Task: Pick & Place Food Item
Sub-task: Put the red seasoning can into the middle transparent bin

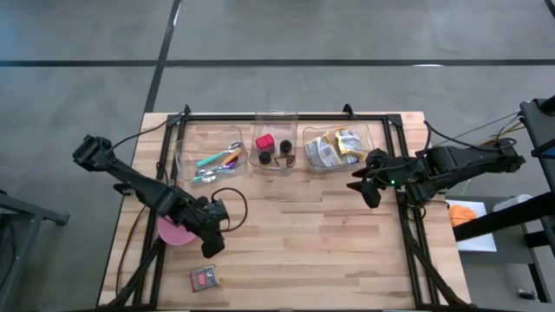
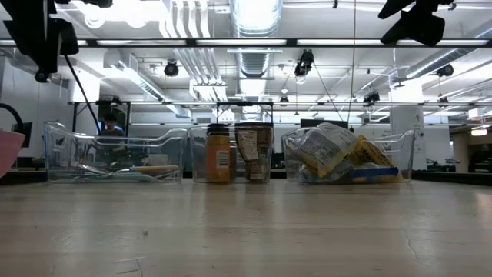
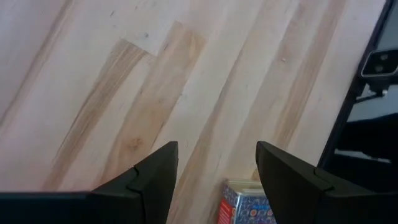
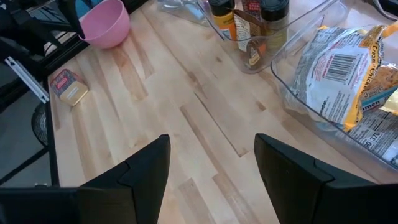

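Nearest the front edge of the bench (image 1: 312,251), the small red-and-blue patterned food packet (image 1: 205,277) lies flat and ungrasped, just below the left gripper (image 1: 211,247), whose fingers stand apart and empty. Farther back, the right gripper (image 1: 368,192), likewise released, hovers beside the snack bin (image 1: 334,149); judging by this, picking and placing both remain

The small red-topped food packet (image 1: 205,277) lay flat at the table's (image 1: 329,251) seven o'clock edge, just below the pink bowl (image 1: 176,232).
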Robot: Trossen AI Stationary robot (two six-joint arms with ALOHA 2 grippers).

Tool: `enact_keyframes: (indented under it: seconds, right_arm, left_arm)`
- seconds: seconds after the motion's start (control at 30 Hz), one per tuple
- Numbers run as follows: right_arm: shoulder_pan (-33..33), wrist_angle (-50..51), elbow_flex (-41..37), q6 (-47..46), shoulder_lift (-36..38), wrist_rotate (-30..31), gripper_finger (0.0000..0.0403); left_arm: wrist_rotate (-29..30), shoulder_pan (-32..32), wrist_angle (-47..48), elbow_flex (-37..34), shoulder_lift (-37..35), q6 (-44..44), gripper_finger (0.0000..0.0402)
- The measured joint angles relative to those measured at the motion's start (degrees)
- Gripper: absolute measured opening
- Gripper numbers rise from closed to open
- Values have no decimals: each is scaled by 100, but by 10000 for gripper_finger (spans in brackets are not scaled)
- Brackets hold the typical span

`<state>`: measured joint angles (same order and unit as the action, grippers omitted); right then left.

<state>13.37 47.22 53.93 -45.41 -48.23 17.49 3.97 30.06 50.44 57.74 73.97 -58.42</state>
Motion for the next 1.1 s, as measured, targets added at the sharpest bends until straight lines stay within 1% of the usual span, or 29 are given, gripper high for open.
enact_keyframes:
  seconds: [0.27,0.5,0.6,0.7,0.8,0.83,0.97,1.1]
  right_arm:
    - [0,2,0,-55,0,1,228]
    - [0,2,0,-87,0,1,228]
    - [0,2,0,-87,0,1,228]
    - [0,2,0,-84,0,1,228]
    - [0,1,0,-72,0,1,228]
    - [0,2,0,-72,0,1,228]
    - [0,2,0,-75,0,1,228]
    - [0,0,0,-92,0,3,228]
  left_arm:
    - [-7,7,-63,0,2,51,223]
    - [39,7,-597,0,2,603,223]
    - [95,5,-668,0,2,615,227]
    - [55,0,-679,0,2,624,249]
    - [-426,1,-852,0,2,783,281]
    - [-496,3,-897,0,2,787,291]
    - [-511,5,-786,-29,2,506,323]
    - [-505,-15,-792,-195,2,352,345]
